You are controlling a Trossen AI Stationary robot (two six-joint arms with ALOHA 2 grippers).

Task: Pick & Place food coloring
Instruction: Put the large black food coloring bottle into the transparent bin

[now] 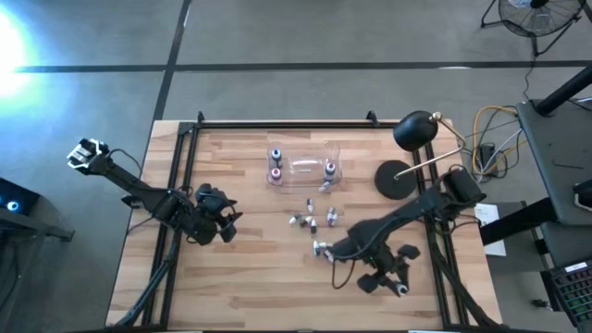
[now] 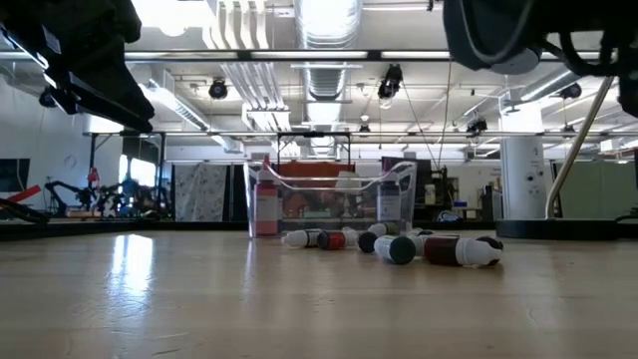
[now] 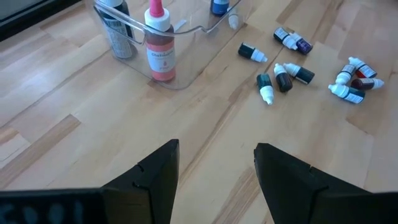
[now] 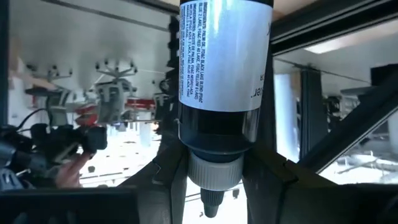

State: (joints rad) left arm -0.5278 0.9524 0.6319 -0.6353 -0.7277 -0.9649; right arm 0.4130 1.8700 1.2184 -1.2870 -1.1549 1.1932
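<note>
Roughly partway, three bottles stand in the clear box [image 1: 305, 166], several lie loose on the table [image 1: 240, 277], the right end effector [image 4: 211, 171] grips one food coloring bottle [image 4: 224, 68], and the left end effector [image 3: 214, 180] waits partly open.

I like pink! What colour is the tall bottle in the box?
Pink bottle, white cap; left wrist view.
</note>
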